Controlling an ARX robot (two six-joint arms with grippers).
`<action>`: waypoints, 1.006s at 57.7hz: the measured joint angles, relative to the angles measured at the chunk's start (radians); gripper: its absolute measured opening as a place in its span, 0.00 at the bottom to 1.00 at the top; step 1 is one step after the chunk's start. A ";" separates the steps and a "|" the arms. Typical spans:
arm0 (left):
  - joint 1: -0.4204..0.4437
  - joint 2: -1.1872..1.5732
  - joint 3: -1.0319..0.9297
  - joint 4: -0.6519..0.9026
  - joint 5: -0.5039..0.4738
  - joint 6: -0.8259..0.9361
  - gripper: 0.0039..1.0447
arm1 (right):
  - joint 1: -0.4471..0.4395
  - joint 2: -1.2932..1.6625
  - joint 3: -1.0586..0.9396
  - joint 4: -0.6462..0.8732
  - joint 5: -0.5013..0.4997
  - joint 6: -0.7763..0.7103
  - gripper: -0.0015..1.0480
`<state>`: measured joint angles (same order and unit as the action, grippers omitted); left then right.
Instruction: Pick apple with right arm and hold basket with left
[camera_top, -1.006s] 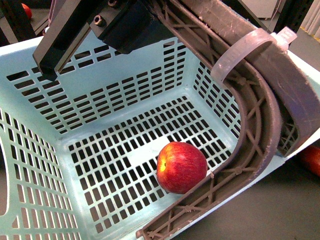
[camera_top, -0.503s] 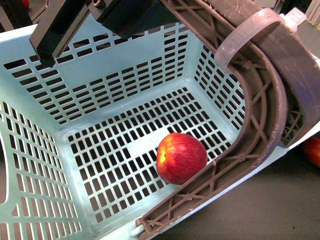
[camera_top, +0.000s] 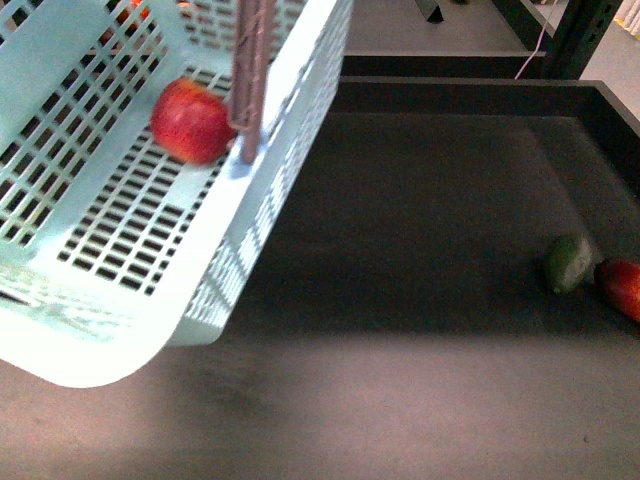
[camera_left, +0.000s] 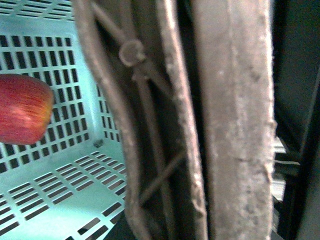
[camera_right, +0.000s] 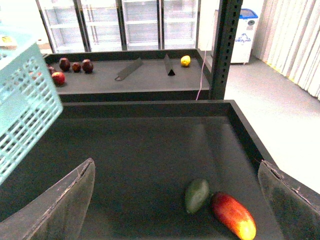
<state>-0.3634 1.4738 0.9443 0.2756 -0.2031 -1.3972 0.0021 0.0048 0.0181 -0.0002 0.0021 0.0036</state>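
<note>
The right gripper (camera_right: 176, 167) is spread wide and empty above the table (camera_right: 150, 150), near 2 fruits: a green fruit (camera_right: 197, 195) and a red fruit (camera_right: 232, 215). The left gripper is clamped on the basket's handle; the handle (camera_left: 150, 125) fills its view. The apple (camera_top: 190, 122) lies inside the tilted basket (camera_top: 100, 330), just beside the handle, well apart from the right gripper.

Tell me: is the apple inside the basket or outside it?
Inside: the apple lies on the slotted floor of the basket, beside its brown handle.
</note>
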 joint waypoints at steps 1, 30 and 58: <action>0.007 0.005 0.001 -0.003 0.001 0.000 0.14 | 0.000 0.000 0.000 0.000 0.000 0.000 0.92; 0.263 0.274 0.158 -0.056 0.019 -0.040 0.14 | 0.000 0.000 0.000 0.000 0.000 0.000 0.92; 0.278 0.414 0.100 -0.032 0.001 -0.091 0.14 | 0.000 0.000 0.000 0.000 0.000 0.000 0.92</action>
<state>-0.0853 1.8874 1.0439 0.2432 -0.2020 -1.4883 0.0021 0.0048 0.0181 -0.0002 0.0021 0.0036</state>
